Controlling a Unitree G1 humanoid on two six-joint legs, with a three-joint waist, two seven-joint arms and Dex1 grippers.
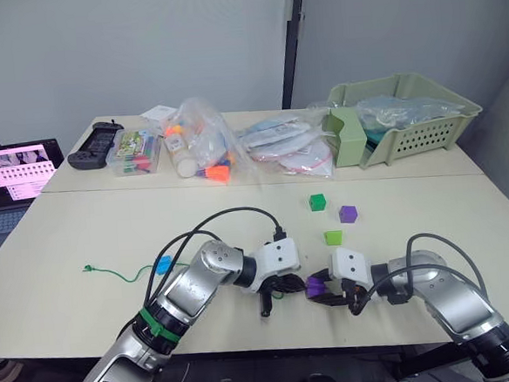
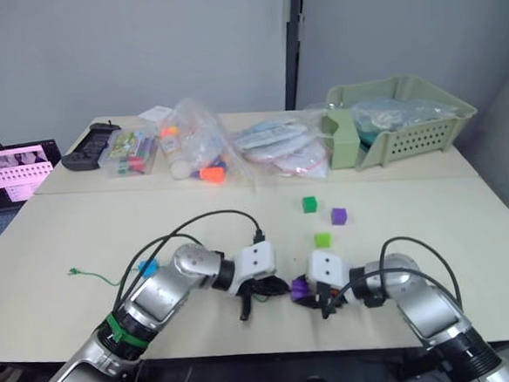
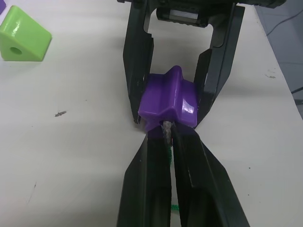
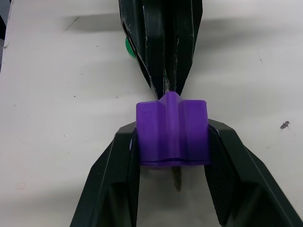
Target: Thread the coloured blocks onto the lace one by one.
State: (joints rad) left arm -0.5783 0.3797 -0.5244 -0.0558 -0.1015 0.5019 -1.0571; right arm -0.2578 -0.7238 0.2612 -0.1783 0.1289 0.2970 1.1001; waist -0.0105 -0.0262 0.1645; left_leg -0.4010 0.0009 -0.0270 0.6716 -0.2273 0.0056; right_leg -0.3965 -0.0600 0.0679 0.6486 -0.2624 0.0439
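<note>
Left gripper (image 3: 166, 142) pinches the lace (image 1: 116, 272) at its stiff tip, already poking through the purple block (image 4: 173, 132) clamped in the right gripper (image 4: 173, 156) near the table's front edge. The block looks light, rigid and slick; the emerging tip is the next hold.

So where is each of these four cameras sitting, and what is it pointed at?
Left and right eye views: on the head, looking down over both arms at the table.
Left wrist view: along the left gripper, pinching the lace.
Right wrist view: along the right gripper, holding the purple block.
Both wrist views share that block.
</note>
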